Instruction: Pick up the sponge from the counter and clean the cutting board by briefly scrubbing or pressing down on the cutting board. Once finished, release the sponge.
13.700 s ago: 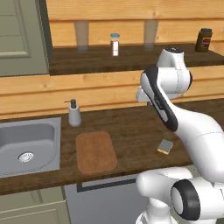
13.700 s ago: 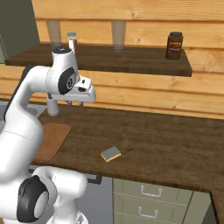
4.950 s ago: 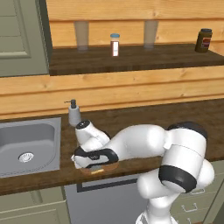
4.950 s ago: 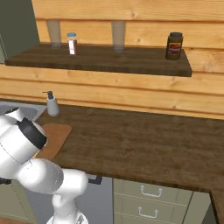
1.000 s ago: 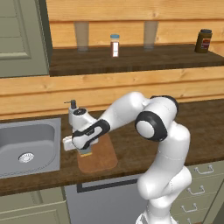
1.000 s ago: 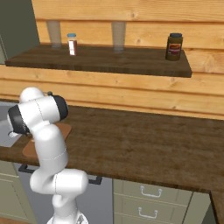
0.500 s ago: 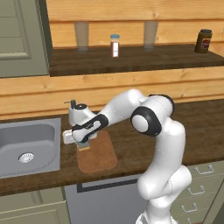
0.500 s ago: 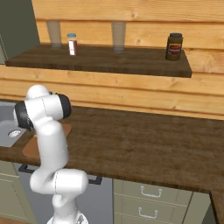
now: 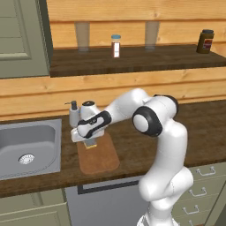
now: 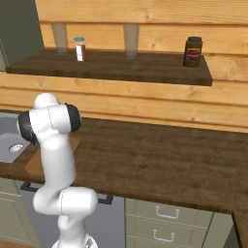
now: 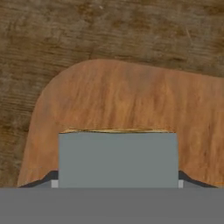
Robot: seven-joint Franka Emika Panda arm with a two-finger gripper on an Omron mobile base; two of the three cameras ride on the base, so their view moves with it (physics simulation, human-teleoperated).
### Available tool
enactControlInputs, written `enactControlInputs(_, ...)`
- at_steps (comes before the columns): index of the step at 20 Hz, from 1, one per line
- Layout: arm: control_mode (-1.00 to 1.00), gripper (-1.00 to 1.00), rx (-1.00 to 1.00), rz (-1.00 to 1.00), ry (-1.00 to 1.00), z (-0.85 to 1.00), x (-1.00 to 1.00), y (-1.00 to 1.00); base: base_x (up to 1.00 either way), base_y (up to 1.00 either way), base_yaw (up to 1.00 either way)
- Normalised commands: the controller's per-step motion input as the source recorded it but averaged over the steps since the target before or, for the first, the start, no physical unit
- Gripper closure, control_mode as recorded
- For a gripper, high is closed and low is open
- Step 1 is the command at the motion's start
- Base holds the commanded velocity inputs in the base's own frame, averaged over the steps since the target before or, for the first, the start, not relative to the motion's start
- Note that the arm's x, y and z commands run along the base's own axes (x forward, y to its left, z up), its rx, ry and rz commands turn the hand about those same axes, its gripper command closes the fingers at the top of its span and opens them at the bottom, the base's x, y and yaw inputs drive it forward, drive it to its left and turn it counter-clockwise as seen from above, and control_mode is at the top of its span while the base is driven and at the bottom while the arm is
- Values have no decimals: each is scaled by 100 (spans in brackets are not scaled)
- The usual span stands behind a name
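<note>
Clamping the sponge (image 11: 117, 158) from both sides, the gripper (image 9: 90, 142) holds its fingers partly closed, one dark tip (image 11: 187, 178) peeking out at each side of the block. The hand view shows the grey-blue face spanning the whole gap between the tips, with a thin yellow edge along its far side. Beyond the fingers lies the cutting board (image 11: 131, 100), its rounded corner ahead and to one side, and past that the dark counter (image 11: 52, 39).

From the left base view the hand hangs over the far end of the board, near the soap bottle (image 9: 73, 113), and a sliver of sponge shows under it. Whether the sponge presses on the wood or floats just above it I cannot tell. The arm's bulk covers most of the board in the right base view, leaving only a reddish edge (image 10: 34, 163).

The sponge's short axis runs across the fingers, from tip to tip; the board's long axis runs away from the wall toward the counter's front edge.
</note>
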Motion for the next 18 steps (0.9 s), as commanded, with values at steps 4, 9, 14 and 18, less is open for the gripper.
enactControlInputs(4,-100,100,0,6,0,-16,-15,-81,0,0,0)
enactControlInputs(9,-100,100,0,5,0,-14,-1,-93,0,0,0)
enactControlInputs(14,-100,100,0,5,0,-9,13,-87,0,0,0)
enactControlInputs(18,-100,100,0,1,0,-6,81,-26,0,0,0)
